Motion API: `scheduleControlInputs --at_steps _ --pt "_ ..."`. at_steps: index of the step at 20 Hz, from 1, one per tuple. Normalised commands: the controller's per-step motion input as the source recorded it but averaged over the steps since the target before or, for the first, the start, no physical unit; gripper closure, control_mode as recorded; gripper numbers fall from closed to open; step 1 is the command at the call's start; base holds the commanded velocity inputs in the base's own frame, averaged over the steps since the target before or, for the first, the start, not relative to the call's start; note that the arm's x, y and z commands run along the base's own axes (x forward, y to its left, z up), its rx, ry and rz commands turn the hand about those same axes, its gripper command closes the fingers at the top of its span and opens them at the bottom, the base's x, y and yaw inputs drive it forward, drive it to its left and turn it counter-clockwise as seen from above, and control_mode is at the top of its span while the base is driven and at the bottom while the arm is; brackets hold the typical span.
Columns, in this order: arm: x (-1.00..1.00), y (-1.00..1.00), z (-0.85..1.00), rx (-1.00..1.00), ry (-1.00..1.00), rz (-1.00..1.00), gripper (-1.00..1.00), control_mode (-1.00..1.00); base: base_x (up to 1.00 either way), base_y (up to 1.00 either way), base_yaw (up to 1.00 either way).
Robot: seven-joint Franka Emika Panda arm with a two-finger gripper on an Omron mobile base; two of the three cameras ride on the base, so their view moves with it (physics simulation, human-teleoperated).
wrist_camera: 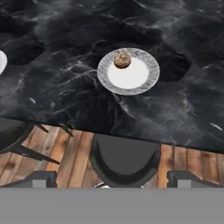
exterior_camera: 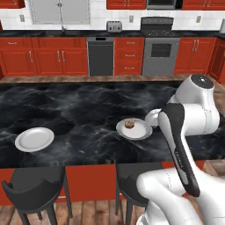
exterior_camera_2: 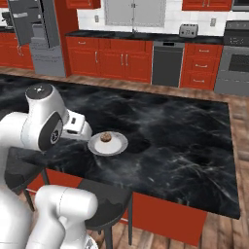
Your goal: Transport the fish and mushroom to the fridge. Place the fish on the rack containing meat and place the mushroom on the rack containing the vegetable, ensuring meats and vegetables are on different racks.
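A: Specify the counter finish.
B: Black marble look, white veining, polished.
A: The plate?
B: Glazed ceramic look: smooth white centre, mottled grey rim. The mushroom on it is matt brown, rough-textured.
A: Stools and floor?
B: Matt black seats; brown wood planks. Cabinets: red, satin.
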Motion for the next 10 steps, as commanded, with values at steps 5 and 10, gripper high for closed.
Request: scheduleControlInputs --at_steps 5,10 --pt "0.66 0.00 -0.49 0.00 0.22 0.00 -1.00 -1.00 0.00 0.00 0.00" --pt "0.66 0.00 -0.40 0.00 0.15 0.00 -1.00 -1.00 0.00 0.00 0.00"
